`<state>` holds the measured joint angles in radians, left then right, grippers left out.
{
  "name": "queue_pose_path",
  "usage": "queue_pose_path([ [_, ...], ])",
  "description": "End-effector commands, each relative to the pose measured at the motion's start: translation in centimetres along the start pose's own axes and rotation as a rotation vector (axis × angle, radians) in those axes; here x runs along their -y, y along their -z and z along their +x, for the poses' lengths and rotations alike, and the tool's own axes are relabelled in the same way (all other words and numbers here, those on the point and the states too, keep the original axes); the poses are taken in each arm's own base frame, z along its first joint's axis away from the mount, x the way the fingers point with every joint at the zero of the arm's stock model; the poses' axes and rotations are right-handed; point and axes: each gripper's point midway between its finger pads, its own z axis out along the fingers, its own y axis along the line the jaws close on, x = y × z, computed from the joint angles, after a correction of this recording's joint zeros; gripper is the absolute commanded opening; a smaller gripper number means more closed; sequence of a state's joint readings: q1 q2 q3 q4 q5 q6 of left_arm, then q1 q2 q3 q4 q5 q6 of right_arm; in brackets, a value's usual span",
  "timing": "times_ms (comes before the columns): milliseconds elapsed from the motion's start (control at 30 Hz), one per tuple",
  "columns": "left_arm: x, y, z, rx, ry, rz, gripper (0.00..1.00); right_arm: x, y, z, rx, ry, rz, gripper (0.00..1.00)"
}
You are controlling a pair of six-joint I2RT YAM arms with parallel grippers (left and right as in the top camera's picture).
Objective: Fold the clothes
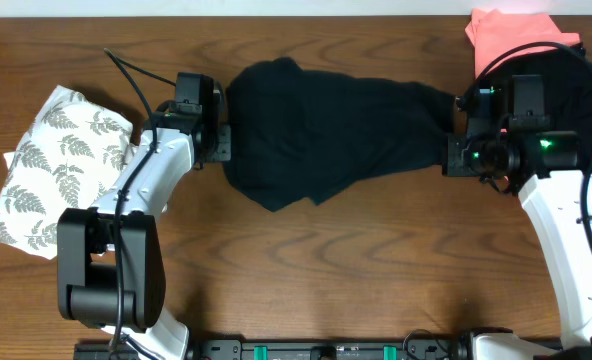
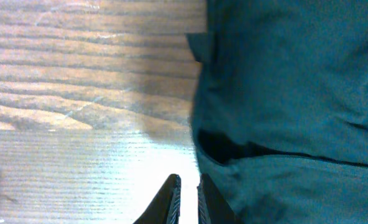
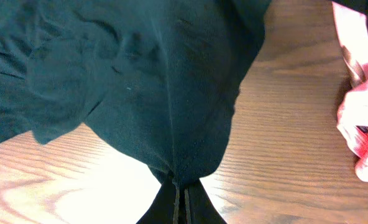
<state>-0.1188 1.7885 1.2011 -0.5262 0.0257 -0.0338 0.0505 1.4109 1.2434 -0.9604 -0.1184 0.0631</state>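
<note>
While my right gripper (image 3: 179, 194) pinches one end of the soft black fabric T-shirt (image 1: 326, 130), its long axis runs straight to my left gripper (image 2: 187, 186). That one sits nearly closed at the opposite edge, holding nothing.

Nearly shut left hand (image 2: 189, 184) — empty, just above black T-shirt (image 2: 283, 93) edge.

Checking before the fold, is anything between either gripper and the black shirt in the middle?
Nothing visible. The right gripper is pinched on the right end of the black shirt; the left gripper sits at its left edge. The fern-print cloth and pink top lie well aside.
</note>
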Motion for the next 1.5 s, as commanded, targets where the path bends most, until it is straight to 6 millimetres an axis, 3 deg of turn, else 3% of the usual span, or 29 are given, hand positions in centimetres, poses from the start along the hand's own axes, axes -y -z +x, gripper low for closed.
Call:
queue_pose_path([
  [0,0.3,0.1,0.6,-0.017,0.004,0.003,0.16,1.1,-0.4,0.1,-0.013,0.022,0.054,0.01],
  [233,6.8,0.8,2.1,-0.074,-0.047,0.252,0.25,1.1,-0.4,0.3,-0.021,0.021,0.054,0.01],
  [467,11.1,1.5,5.7,-0.178,-0.129,0.273,0.31,1.1,-0.4,0.8,-0.040,0.008,0.055,0.01],
  [733,11.1,0.8,8.7,-0.247,-0.089,0.198,0.44,1.1,-0.4,0.8,-0.040,0.008,0.055,0.01],
  [867,10.5,-0.6,10.6,-0.266,-0.095,0.180,0.56,1.1,-0.4,0.8,-0.040,0.008,0.056,0.01],
  [967,10.6,-1.5,10.9,-0.241,-0.096,0.188,0.62,1.1,-0.4,0.8,-0.041,0.008,0.056,0.01],
  [1133,10.9,-1.8,10.7,-0.219,-0.099,0.197,0.63,1.1,-0.4,0.8,-0.041,0.008,0.056,0.01],
  [1300,10.9,-1.8,10.6,-0.215,-0.084,0.198,0.53,1.3,-0.4,0.8,-0.040,0.008,0.067,0.01],
  [1467,10.9,-0.8,10.1,-0.193,-0.084,0.205,0.07,1.5,-0.4,0.8,-0.040,0.008,0.074,0.01],
])
